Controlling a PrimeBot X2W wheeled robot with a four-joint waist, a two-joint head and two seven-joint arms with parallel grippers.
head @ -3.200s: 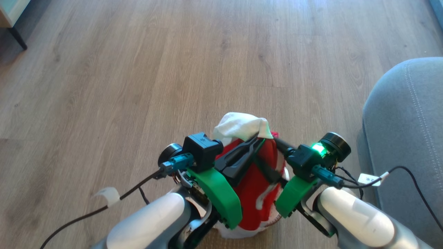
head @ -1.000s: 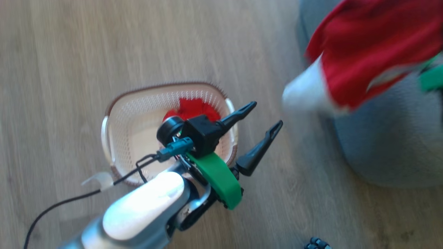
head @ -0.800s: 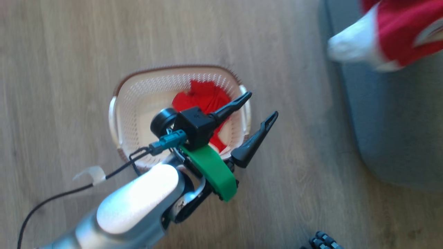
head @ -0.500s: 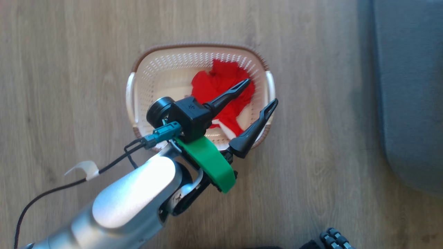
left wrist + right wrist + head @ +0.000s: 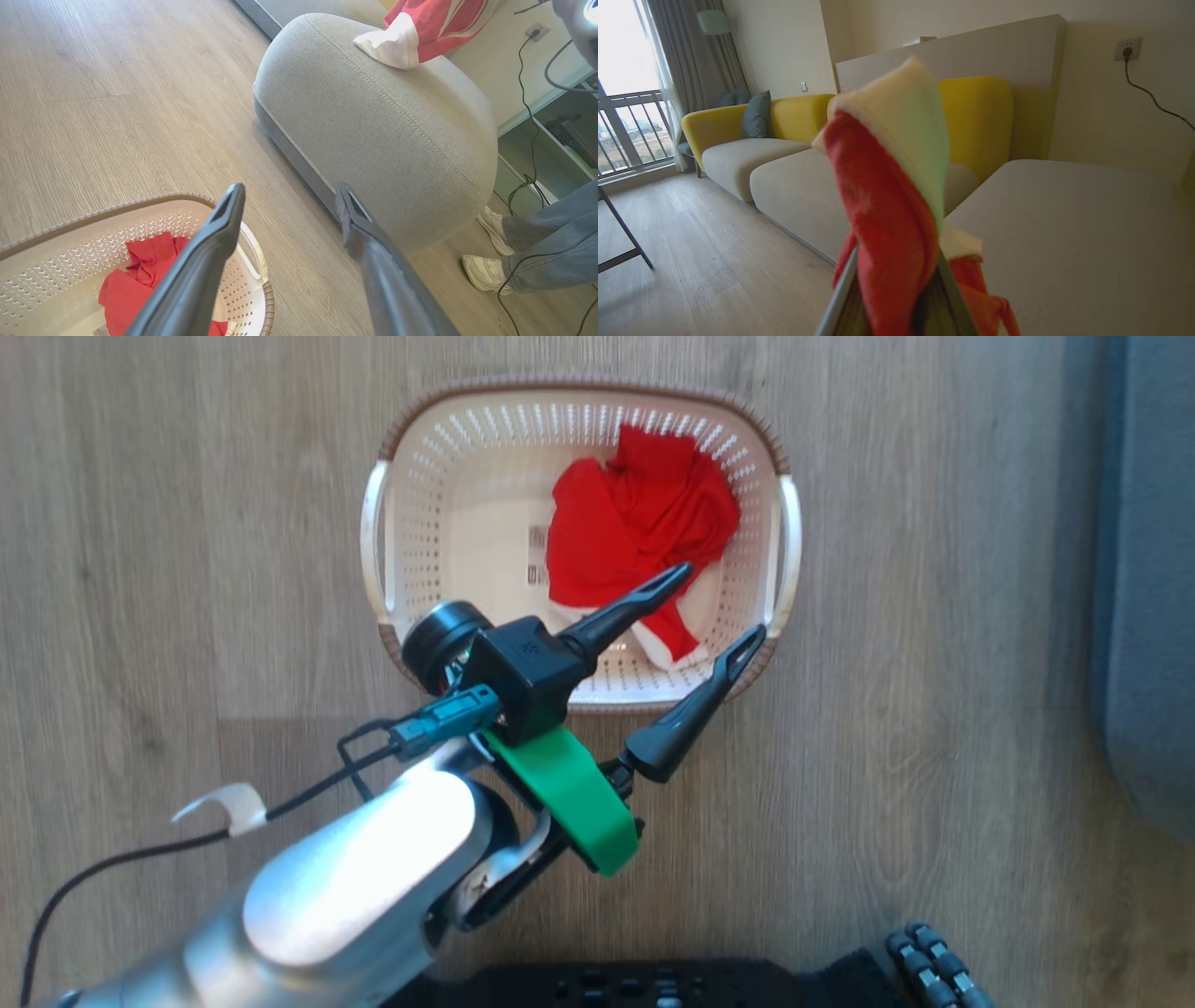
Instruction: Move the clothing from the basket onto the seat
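My left gripper (image 5: 721, 602) hangs with fingers wide apart over the basket's (image 5: 439, 523) near right corner, forearm angling in from lower left. Open floor (image 5: 187, 523) surrounds the basket. A red garment (image 5: 635, 523) lies inside, under the fingertips. My right gripper (image 5: 894, 303) is clamped on red-and-white clothing (image 5: 887, 196), whose white end is above the seat (image 5: 373, 116).

The left gripper (image 5: 722, 604) is held with jaws fully spread, its fingers extended up and to the right in the head view. The pale left forearm (image 5: 364, 887) is angled in from the lower left. The right gripper (image 5: 896, 280) is clamped on clothing (image 5: 882, 210), which is draped over its fingers.
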